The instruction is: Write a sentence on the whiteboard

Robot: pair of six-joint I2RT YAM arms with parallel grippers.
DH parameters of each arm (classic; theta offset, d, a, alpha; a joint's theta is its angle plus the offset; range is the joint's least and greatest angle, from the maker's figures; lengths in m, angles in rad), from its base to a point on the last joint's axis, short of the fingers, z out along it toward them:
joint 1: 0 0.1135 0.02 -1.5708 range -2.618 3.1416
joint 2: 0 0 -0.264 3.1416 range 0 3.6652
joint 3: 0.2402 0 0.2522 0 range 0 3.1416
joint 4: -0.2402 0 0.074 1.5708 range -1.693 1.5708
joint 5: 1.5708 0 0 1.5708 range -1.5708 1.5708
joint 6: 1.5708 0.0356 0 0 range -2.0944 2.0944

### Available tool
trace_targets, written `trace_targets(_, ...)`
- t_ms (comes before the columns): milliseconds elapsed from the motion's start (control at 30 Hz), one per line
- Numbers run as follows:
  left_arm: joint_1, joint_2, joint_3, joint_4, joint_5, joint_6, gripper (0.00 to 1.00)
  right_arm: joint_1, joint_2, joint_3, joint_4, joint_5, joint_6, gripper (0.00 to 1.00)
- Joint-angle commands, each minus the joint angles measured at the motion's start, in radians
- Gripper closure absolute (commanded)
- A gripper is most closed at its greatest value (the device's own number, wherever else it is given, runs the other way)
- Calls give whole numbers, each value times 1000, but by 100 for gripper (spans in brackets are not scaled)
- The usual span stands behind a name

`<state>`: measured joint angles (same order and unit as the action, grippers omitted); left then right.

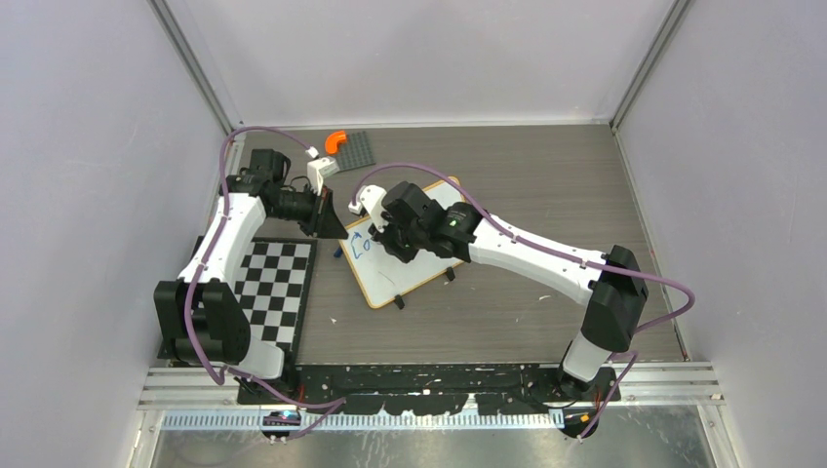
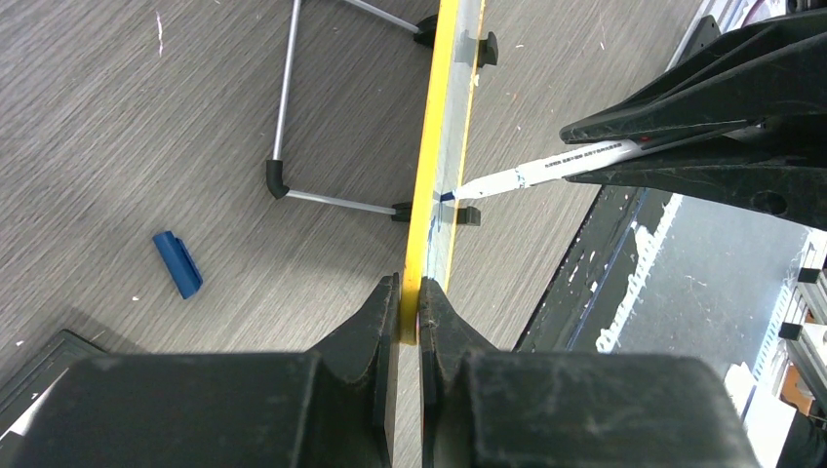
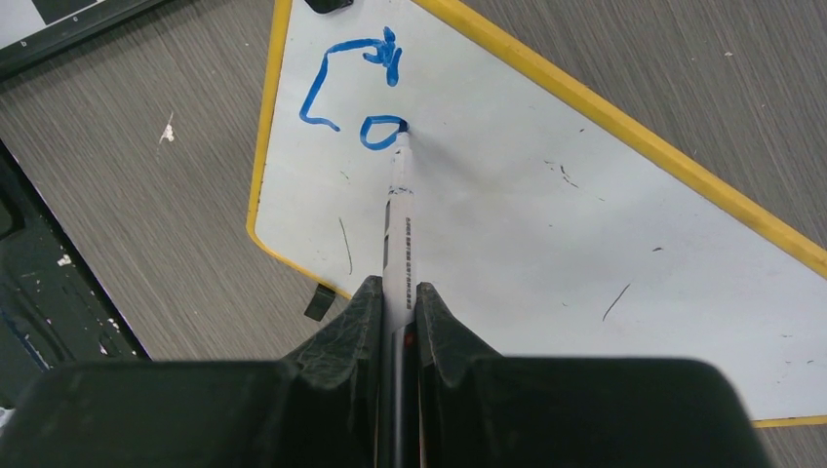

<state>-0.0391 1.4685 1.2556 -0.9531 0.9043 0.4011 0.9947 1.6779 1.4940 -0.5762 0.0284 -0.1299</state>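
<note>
On the grey wood-grain table [image 1: 546, 185], you have the whiteboard [image 1: 395, 276] lying at a slant between the two arms, just right of a black-and-white checkerboard mat [image 1: 273, 283]. Your left gripper [image 2: 410, 292], with black, rough-textured fingers, has its jaws clamped together on the board's thin yellow rim. Your right gripper [image 3: 398, 292] has its jaws clamped on a slim white marker [image 3: 400, 214] whose blue tip touches the glossy white surface.

Only the right wrist view shows the sentence [image 3: 351, 88] clearly: a large angular blue "C" and a small round "o" near one rounded corner, plus faint dark scuffs across the board. The top view shows this writing only as small blue marks.

Only the left wrist view shows the board edge-on, a bent metal wire stand [image 2: 288, 107] with black feet behind it, and a small blue cap [image 2: 177, 263] lying apart on the table. Only the top view shows a dark grey studded plate [image 1: 356, 151] at the far edge.
</note>
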Motion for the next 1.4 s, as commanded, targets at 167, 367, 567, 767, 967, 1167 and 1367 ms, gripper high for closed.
trace_targets(167, -8, 0, 0, -9, 1, 7, 100, -15, -21, -6, 30, 32, -17, 100)
trace_targets(367, -7, 0, 4, -12, -2, 7, 100, -25, -16, -8, 35, 56, -16, 100)
trace_targets(567, -8, 3, 2, -10, -1, 8, 100, -28, -33, -32, 29, 54, -10, 100)
trace_targets(767, -7, 3, 2, -10, -1, 6, 100, -23, -36, -52, 15, 33, -2, 100)
trace_targets(967, -7, 3, 1, -12, -3, 9, 100, -13, -41, -70, 15, 20, -1, 100)
trace_targets(1167, -8, 3, 2, -12, 0, 9, 100, -15, -43, -52, 9, 39, -25, 100)
trace_targets(1367, -8, 1, 3, -13, -2, 9, 100, -37, -44, -20, 2, 51, -37, 100)
